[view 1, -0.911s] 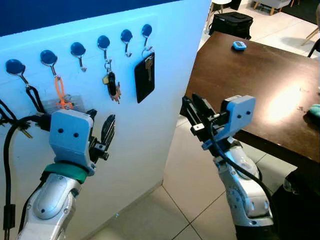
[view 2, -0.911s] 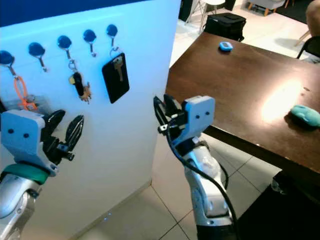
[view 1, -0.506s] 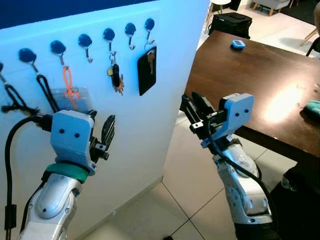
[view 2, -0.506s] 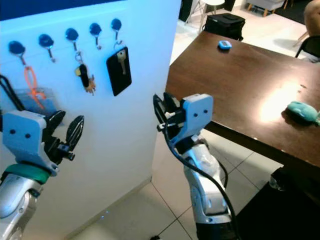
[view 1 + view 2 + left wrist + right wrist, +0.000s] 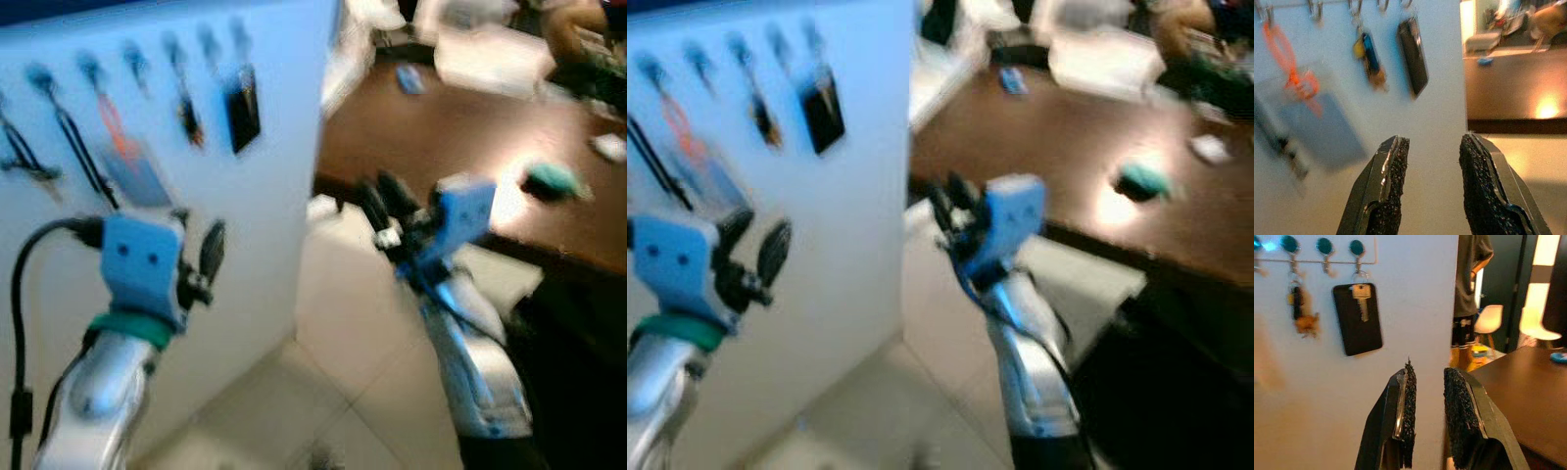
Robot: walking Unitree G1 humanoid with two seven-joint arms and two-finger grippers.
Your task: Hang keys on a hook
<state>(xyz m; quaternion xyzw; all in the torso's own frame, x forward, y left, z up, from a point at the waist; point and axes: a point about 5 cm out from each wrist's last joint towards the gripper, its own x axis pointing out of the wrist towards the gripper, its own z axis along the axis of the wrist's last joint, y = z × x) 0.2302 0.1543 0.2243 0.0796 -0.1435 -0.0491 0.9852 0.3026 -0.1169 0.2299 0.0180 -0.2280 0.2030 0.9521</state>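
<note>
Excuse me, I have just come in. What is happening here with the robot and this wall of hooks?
The robot stands before a white wall with a row of hooks. A black card with a key and a dark key fob already hang there, along with an orange loop. The left tool and right tool are both raised, open and empty. The head views are blurred. A brown table stands to the right, and a person stands beyond the wall.

A silver key point(image 5: 1361, 301) on a black tag point(image 5: 1357, 318) hangs from a blue-capped hook point(image 5: 1356, 248).
</note>
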